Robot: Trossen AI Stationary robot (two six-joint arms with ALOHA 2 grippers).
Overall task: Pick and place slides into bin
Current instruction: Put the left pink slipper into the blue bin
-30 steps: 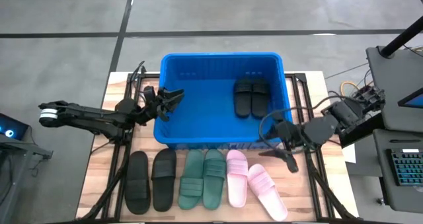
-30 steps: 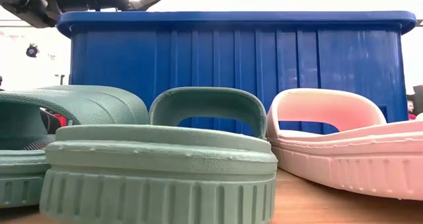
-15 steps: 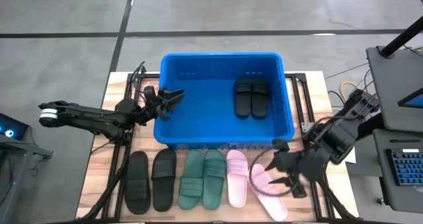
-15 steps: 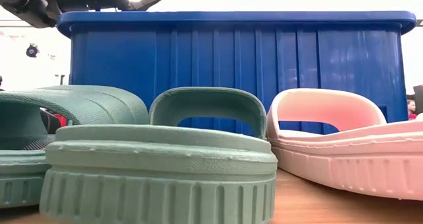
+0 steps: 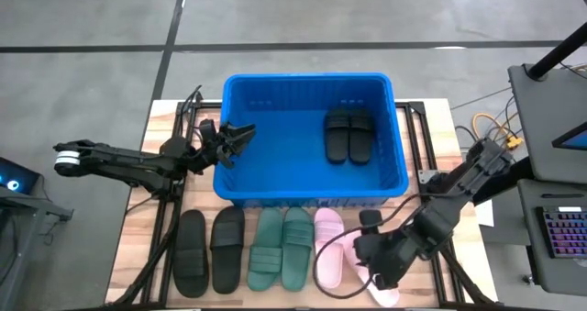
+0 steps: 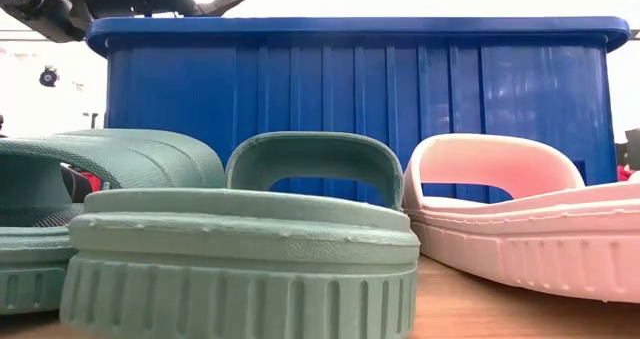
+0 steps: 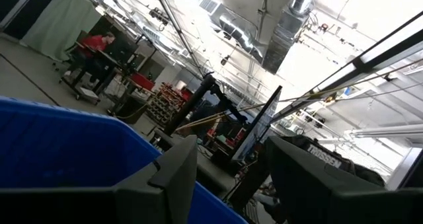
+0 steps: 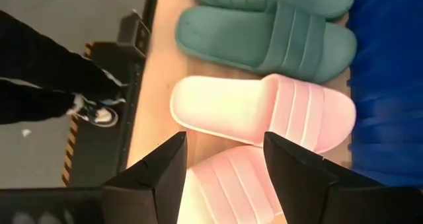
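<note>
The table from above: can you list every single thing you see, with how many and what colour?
bin: one, bright blue, at the table's middle back.
black slides in bin: two, side by side at its right side.
black slides on table: two, at the row's left end, in front of the bin.
green slides: two, dark green, middle of the row.
pink slides: two, at the row's right end; the right one is mostly hidden by the right arm.
table: one, pale wood.
left gripper: open, at the bin's left rim.
right gripper: open, over the right pink slide.
</note>
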